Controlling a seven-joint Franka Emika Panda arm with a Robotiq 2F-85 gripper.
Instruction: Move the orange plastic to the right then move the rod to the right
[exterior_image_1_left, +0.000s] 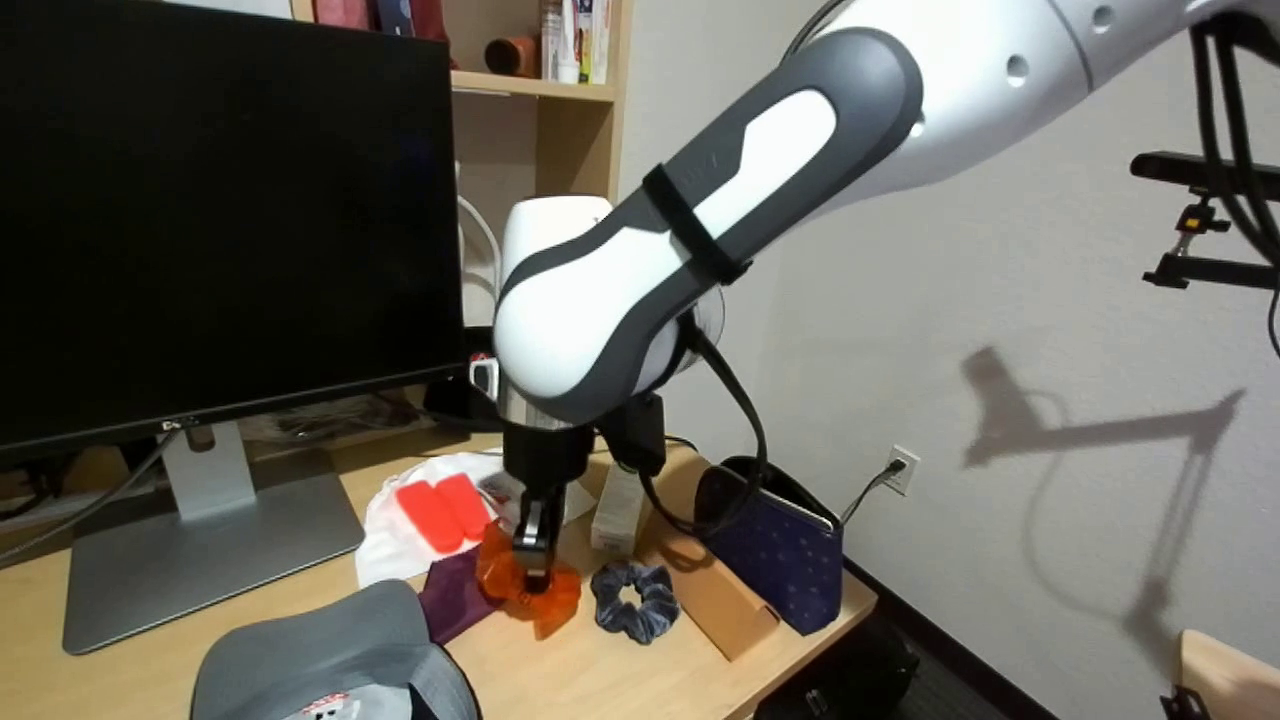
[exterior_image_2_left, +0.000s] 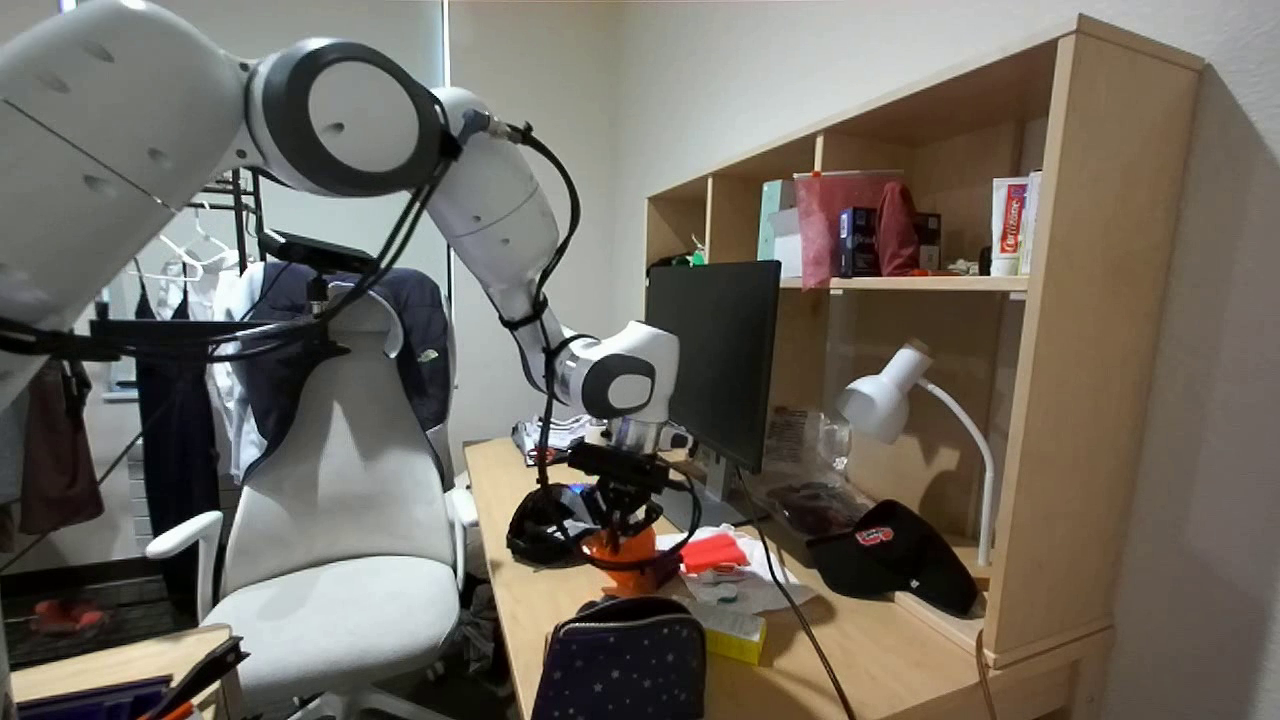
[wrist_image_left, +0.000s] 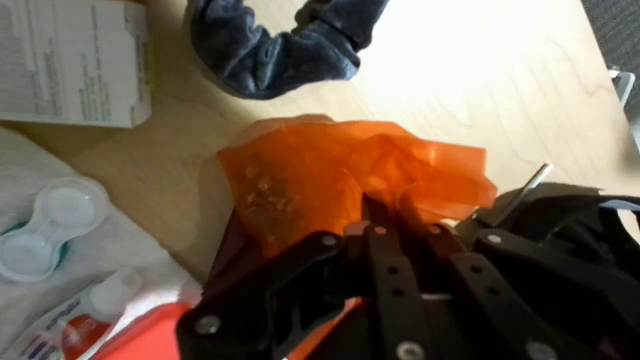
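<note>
1. As I read an exterior view from left to right, a grey cap (exterior_image_1_left: 325, 645) lies left of my gripper (wrist_image_left: 402, 225), on the near side.
2. Just left of the gripper comes a purple cloth (exterior_image_1_left: 456, 597); it meets the orange plastic (wrist_image_left: 325, 170), though whether it runs beneath I cannot tell.
3. Right at my jaws is the orange plastic, spreading ahead of them and to either side, its wider spread across them. The jaws stand close together with its folds gathering into the gap, so I judge that I have hold of it. Whether it is clear of the desk (exterior_image_1_left: 600, 685) I cannot tell.
4. Just to the right, apart from the plastic, lies a dark scrunchie (exterior_image_1_left: 652, 608). The coming move turns on this: if that side is the task's right, a carry crosses it, so I should lift before I travel.
5. Farther right of me are a tan case (exterior_image_1_left: 708, 598) and a starry navy pouch (exterior_image_1_left: 778, 560), likely limiting room. The rod I cannot pick out.
</note>
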